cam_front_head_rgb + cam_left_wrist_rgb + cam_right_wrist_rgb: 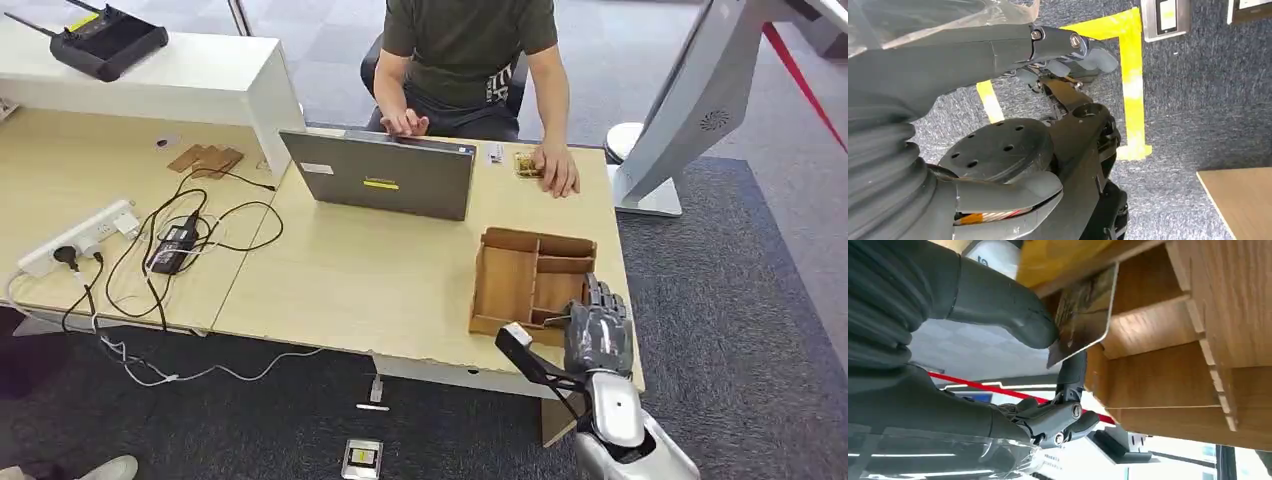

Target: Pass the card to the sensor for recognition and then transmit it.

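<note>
A wooden divided box (505,280) stands at the desk's near right corner. My right hand (598,325) reaches into its near right compartment from the desk edge. In the right wrist view the thick thumb (1008,305) and a darker finger (1071,375) pinch a thin, shiny card (1083,315) that stands on edge inside a compartment of the box (1158,380). A small yellowish flat device (525,163) lies at the far edge of the desk, beside a person's hand (557,168). My left hand (1058,55) hangs over the carpet, fingers stretched out and holding nothing.
A person sits across the desk behind a grey laptop (380,175). A power strip (80,238) and tangled cables (170,250) lie on the left desk. A white stand's base (645,190) sits on the carpet at the right. A small device (362,458) lies on the floor.
</note>
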You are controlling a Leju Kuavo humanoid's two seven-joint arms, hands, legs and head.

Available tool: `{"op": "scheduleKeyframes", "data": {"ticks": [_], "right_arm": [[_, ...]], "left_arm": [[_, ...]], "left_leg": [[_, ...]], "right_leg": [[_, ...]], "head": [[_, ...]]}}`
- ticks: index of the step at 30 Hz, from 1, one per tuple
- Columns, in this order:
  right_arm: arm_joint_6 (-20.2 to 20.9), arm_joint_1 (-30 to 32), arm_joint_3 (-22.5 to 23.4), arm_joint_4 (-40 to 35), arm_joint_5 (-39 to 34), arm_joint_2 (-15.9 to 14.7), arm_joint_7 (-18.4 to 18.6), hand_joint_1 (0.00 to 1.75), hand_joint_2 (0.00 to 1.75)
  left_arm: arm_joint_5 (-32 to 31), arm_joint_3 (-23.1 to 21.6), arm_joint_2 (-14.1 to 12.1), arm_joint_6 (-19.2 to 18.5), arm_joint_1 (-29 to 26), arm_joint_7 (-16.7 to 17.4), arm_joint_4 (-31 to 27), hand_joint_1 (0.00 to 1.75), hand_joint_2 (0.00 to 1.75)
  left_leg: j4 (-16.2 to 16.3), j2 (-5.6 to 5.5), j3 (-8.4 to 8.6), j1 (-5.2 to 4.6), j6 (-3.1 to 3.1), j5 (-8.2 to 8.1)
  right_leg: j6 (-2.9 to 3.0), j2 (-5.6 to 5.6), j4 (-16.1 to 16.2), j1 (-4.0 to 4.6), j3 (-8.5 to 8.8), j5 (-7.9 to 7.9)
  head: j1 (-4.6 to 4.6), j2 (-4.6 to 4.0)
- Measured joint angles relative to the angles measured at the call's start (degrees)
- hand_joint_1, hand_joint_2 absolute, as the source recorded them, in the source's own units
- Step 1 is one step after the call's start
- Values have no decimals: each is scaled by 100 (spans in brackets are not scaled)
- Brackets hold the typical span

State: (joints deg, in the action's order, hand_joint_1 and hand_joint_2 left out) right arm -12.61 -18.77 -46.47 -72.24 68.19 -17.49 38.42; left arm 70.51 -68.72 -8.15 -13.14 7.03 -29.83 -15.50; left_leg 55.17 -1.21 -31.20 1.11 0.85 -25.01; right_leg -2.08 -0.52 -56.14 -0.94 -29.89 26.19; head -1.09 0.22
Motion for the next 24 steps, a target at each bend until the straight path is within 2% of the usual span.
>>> {"op": "scheduleKeyframes", "data": {"ticks": [7, 10, 16, 19, 24], "right_arm": [[-227, 3, -4, -284, 72, -26, 54, 175, 175], [-409, 2, 0, -599, 279, -65, 127, 175, 175], [-501, 2, 35, -1331, 621, -125, 151, 175, 175], [-444, -18, 52, -1651, 640, -131, 151, 175, 175], [94, -341, -11, -1954, 430, -129, 151, 175, 175]], "left_arm": [[-11, 0, -4, 44, -10, -57, 0, 0, 175], [-15, 0, -2, 76, -17, -94, 0, 0, 175], [-59, 0, 0, 98, -24, -127, -2, 0, 175], [-114, -7, 7, 98, -19, -116, -4, 0, 175], [-236, -44, 15, 81, 44, 2, -11, 0, 175]], "left_leg": [[0, 0, 0, 0, 0, 0], [0, 0, 0, 0, 0, 0], [0, 1, 2, 0, 0, 0], [0, 2, 1, 0, 0, 0], [0, 2, 1, 0, 0, 2]], "right_leg": [[0, 0, 0, 0, 0, 0], [0, 0, 0, 0, -1, 0], [0, 0, 0, 0, 0, 0], [0, 0, 0, 0, 0, 0], [0, 0, -1, 0, 1, -1]], "head": [[0, 0], [-2, 0], [0, 0], [2, 0], [0, 0]]}}
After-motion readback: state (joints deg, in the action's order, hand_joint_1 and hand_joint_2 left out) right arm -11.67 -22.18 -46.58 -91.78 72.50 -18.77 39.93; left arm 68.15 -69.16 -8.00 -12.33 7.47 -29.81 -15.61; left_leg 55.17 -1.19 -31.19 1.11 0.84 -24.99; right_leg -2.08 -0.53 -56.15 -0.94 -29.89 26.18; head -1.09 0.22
